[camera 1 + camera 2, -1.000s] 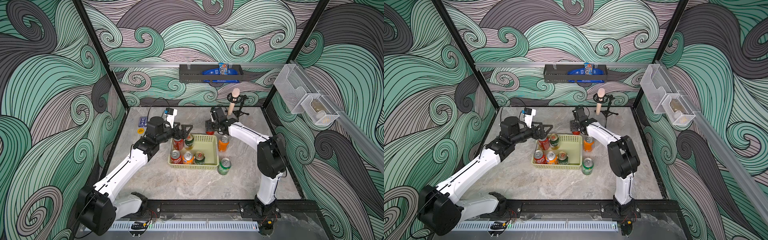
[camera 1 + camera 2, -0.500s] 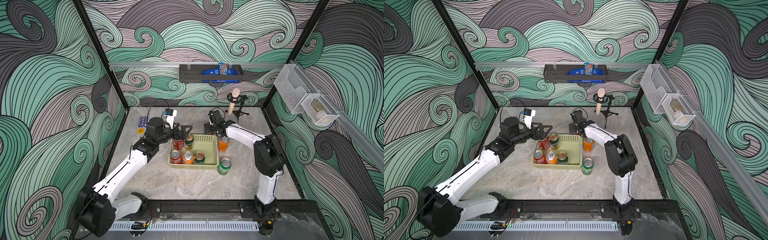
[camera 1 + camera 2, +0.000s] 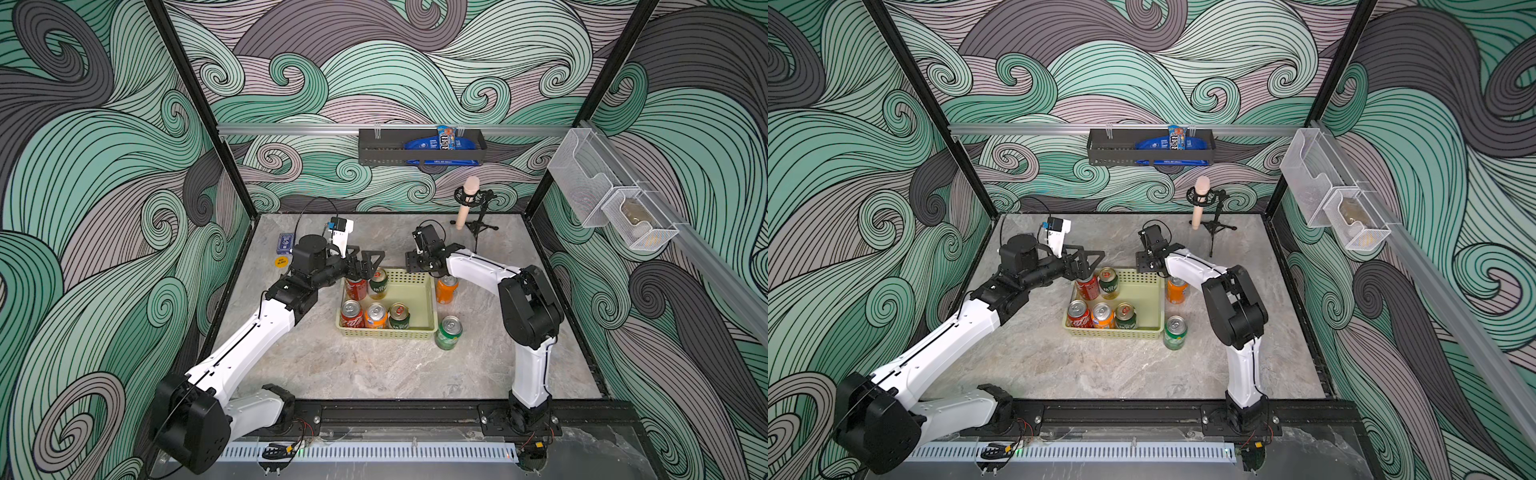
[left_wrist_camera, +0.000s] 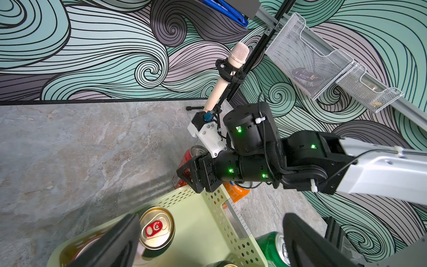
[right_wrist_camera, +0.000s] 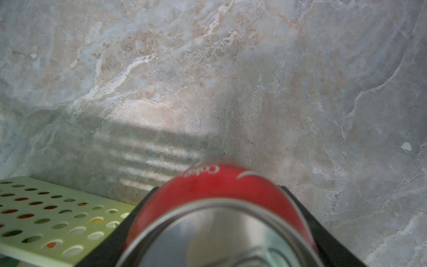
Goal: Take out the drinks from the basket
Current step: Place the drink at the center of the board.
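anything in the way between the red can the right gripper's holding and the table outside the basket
Nothing visible does. The red can, clamped in the right gripper, is outside the basket, and the table ahead of it looks bare in the right wrist view. The orange can stands off to one side, beside the basket.

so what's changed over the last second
Only the right arm moved. Its elbow swung in toward the basket, and the right hand, still shut on a red can, shifted slightly just beyond the basket's far edge. Nothing was grabbed or released. The left hand stays open over the basket's far corner, and the other cans haven't moved.
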{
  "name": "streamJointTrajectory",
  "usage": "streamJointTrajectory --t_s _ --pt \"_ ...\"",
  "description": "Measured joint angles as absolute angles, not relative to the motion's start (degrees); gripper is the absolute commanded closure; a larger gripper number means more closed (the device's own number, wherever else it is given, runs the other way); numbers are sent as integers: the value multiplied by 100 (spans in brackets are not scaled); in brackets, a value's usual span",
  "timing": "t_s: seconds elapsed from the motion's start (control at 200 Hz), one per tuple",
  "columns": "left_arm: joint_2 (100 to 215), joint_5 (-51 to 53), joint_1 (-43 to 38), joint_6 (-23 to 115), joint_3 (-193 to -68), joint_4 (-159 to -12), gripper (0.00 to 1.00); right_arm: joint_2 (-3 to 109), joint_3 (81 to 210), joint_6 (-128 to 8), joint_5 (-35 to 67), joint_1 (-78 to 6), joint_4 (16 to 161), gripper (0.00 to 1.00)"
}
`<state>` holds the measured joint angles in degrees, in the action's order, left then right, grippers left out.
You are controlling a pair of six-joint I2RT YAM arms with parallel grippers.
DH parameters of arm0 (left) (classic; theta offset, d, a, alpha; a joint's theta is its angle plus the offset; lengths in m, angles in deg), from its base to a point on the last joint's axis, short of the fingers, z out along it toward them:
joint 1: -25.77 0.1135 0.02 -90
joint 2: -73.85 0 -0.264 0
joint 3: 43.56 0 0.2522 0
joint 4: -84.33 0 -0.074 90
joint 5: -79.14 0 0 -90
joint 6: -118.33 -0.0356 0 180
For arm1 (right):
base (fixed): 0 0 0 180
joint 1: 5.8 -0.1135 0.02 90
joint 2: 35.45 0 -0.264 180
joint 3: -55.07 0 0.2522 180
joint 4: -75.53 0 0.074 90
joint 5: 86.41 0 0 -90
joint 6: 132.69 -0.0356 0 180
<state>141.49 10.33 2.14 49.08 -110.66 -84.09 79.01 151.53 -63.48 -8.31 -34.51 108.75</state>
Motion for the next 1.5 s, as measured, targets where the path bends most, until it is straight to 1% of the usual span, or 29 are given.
streamJointTrajectory --t_s 0.305,0.55,0.806,0.961,1.161,1.276,1.501 --pt "14147 1038 277 4913 -11066 -8409 1 7901 15153 -6370 -772 -3477 10794 22" --pt "14145 1036 292 4919 -11064 -8411 1 7901 15153 -6409 -717 -3484 10711 19" --pt "14112 1033 327 4934 -11005 -8418 1 7754 15048 -6449 -769 -3484 10667 9" --pt "14081 1007 364 4934 -11000 -8415 1 7326 14985 -6431 -861 -3488 10665 5" --pt "13998 861 395 4932 -10967 -8424 1 6559 14974 -6318 -826 -3488 10650 4" --pt "13961 732 397 4926 -10939 -8411 1 6154 14924 -6178 -636 -3488 10617 4" --pt "13858 476 397 4908 -10867 -8385 1 5363 14390 -5653 -330 -3654 10519 3"
